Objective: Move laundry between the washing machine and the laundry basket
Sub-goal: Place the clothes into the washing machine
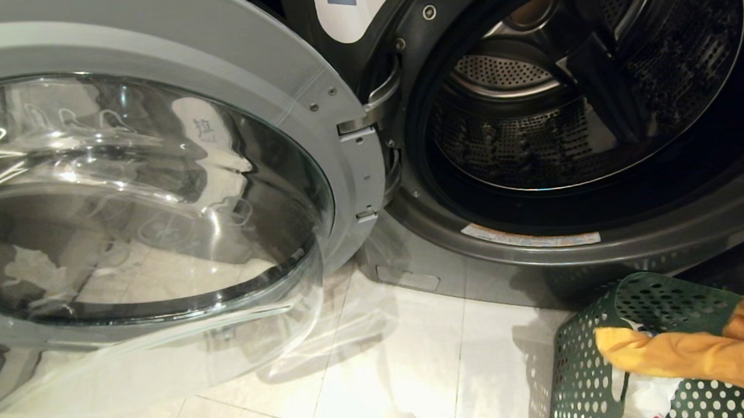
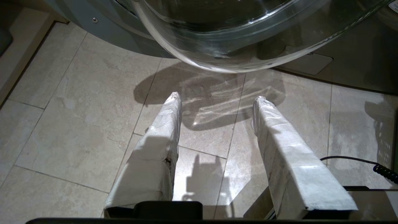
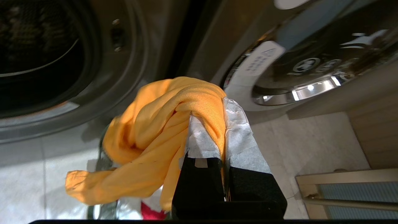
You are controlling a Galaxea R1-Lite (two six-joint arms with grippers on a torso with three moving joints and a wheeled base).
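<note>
Head view: the washer (image 1: 573,125) with the big 2 on it fills the top, from 12 to 3 o'clock. Its round door (image 1: 145,203) hangs wide open at 9 o'clock. The drum (image 1: 590,86) looks dark and bare of clothes. The green basket (image 1: 588,364) with round holes sits on the tile floor (image 1: 388,363) at 5 o'clock, just in front of the washer. An orange cloth (image 1: 697,350) hangs over the top of the basket at 4 o'clock. Something white shows under it, inside the basket.

Left wrist view: the left gripper (image 2: 216,99) hangs over the floor, just below the glass of the open door at 12 o'clock. Its two white fingers (image 2: 161,133) are spread apart with nothing between them.

Right wrist view: the right gripper (image 3: 222,107) is in the middle, pinching the orange cloth tight between its white fingers (image 3: 239,140). The cloth droops away toward 8 o'clock. The washer's open mouth is at 10 o'clock. A bit of red cloth (image 3: 152,211) and some white cloth peek out at 6 o'clock, below the orange one.
</note>
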